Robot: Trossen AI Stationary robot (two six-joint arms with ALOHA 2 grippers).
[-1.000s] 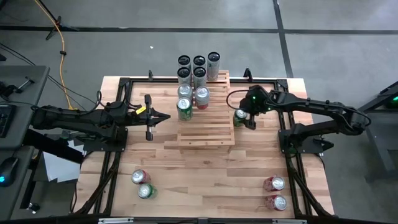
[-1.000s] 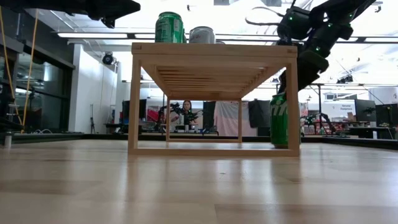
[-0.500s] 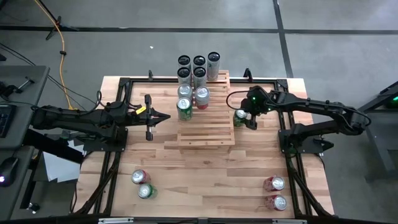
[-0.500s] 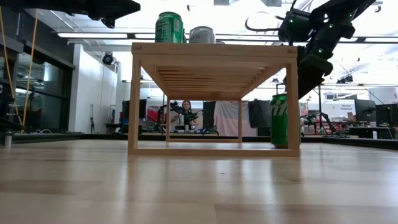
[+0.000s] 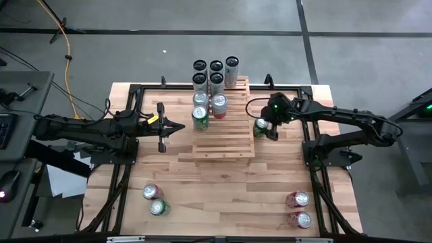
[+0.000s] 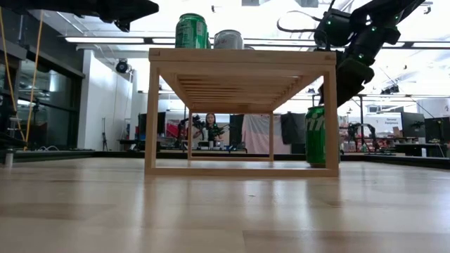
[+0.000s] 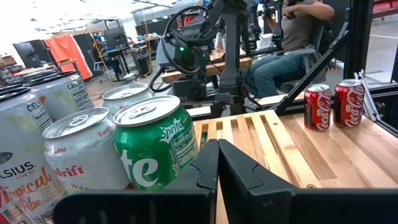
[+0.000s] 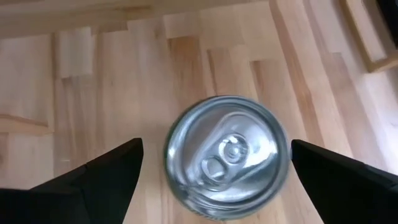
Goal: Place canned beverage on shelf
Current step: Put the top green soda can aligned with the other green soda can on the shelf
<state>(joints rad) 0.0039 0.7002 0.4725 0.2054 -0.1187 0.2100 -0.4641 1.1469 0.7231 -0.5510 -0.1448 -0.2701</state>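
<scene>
A green can [image 5: 260, 125] stands upright on the tabletop beside the right side of the pale slatted shelf [image 5: 226, 138]; the low view shows the can [image 6: 316, 135] by the shelf's right leg. My right gripper [image 5: 265, 127] is above it, pointing down and open. In the right wrist view its fingers [image 8: 106, 168] stand on either side of the can's silver top [image 8: 227, 152] with a gap on the left side only. Several cans [image 5: 214, 74] stand at the shelf's far end. My left gripper [image 5: 181, 126] is shut and empty at the shelf's left side, next to a green can [image 7: 158, 146].
Two red cans [image 5: 298, 200] stand at the table's near right and two cans [image 5: 154, 200] at the near left. Black frame rails [image 5: 317, 182] run along both sides of the table. A seated person [image 7: 292, 37] shows beyond the table.
</scene>
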